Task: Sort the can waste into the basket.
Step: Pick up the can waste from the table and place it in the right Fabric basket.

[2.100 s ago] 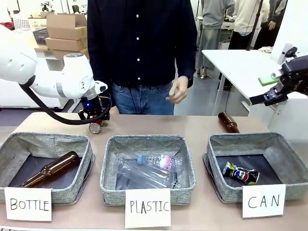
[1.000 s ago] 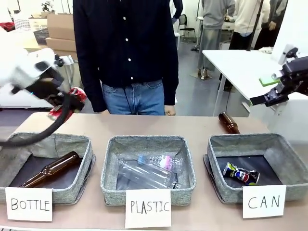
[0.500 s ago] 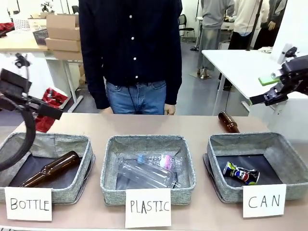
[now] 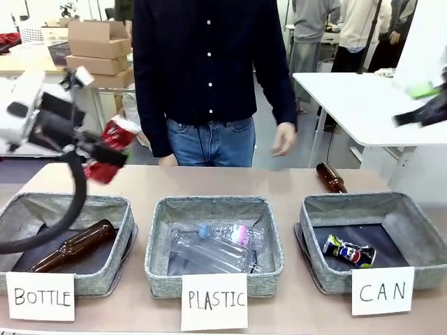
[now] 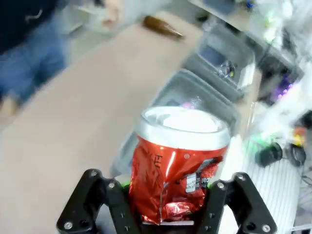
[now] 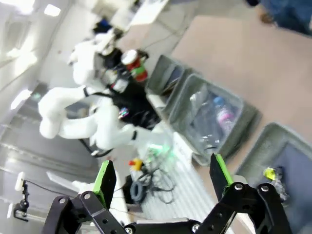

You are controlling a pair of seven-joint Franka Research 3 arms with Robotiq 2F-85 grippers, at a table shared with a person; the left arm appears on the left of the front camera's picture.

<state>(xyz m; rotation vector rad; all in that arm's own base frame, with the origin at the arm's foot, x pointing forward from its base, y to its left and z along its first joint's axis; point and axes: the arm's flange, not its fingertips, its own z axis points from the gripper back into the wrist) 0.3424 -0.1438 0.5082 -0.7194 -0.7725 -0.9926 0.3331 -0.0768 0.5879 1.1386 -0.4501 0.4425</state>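
Starting at the near edge of the desk (image 4: 293, 308), we find the basket (image 4: 328, 278) behind its "CAN" card (image 4: 383, 292), rightmost of three bins. The dark crushed can (image 4: 349, 251) already lies on its lining.

Farther back and far to the left, the left end effector (image 5: 170, 197) is clamped on the red can (image 5: 178, 170). That can is therefore in the air, well apart from its basket. In the left wrist view the fingers (image 5: 117, 202) press the crumpled lower half, and the silver top stands free above them.

We judge the can light and thin-walled. Creased metal gives way readily and painted aluminium is slick, so a moderate squeeze across the crushed waist, where the folds offer purchase, should suit it better than the smooth rim.

The right end effector (image 6: 163, 178) has its jaws apart with nothing between them, high off the desk's right side. Beyond, a brown bottle (image 4: 332, 176) lies on the desk, and a person stands at the far edge.
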